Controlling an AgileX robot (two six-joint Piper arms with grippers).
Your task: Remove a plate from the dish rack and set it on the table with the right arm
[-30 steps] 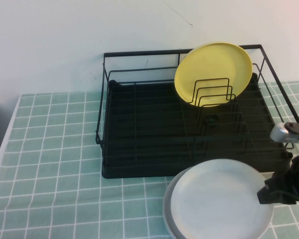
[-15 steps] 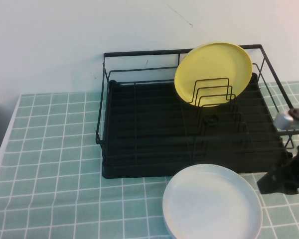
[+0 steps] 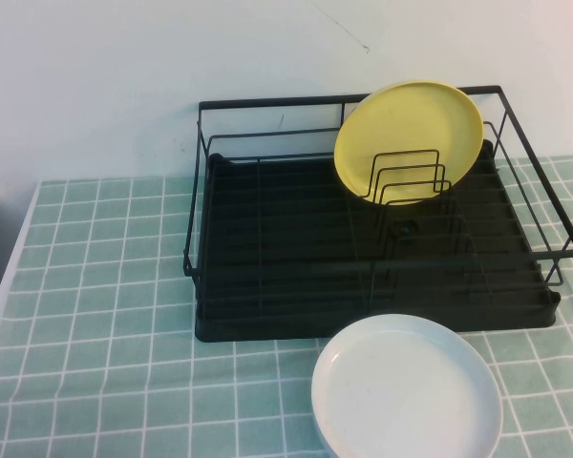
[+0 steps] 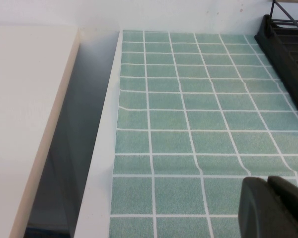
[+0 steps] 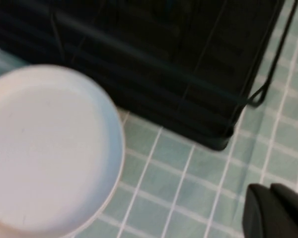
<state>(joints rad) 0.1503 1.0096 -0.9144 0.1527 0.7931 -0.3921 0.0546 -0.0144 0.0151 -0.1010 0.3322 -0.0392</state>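
Observation:
The white plate (image 3: 407, 386) lies flat on another plate on the green tiled table (image 3: 95, 286), just in front of the black dish rack (image 3: 286, 248). Neither arm shows in the high view. In the right wrist view my right gripper (image 5: 269, 187) is shut and empty above the tiles, off to the side of the plate (image 5: 44, 148) and near the rack's front corner (image 5: 218, 141). In the left wrist view my left gripper (image 4: 267, 179) is shut and empty over bare tiles (image 4: 188, 114) near the table's left edge.
A yellow plate (image 3: 409, 141) stands upright in the wire dividers at the rack's back right. A white wall rises behind the rack. A gap and a pale surface (image 4: 25, 114) lie beyond the table's left edge.
My right arm has let go of the white plate, which settled flat on another plate on the table, and has drawn back to the right out of the high view.

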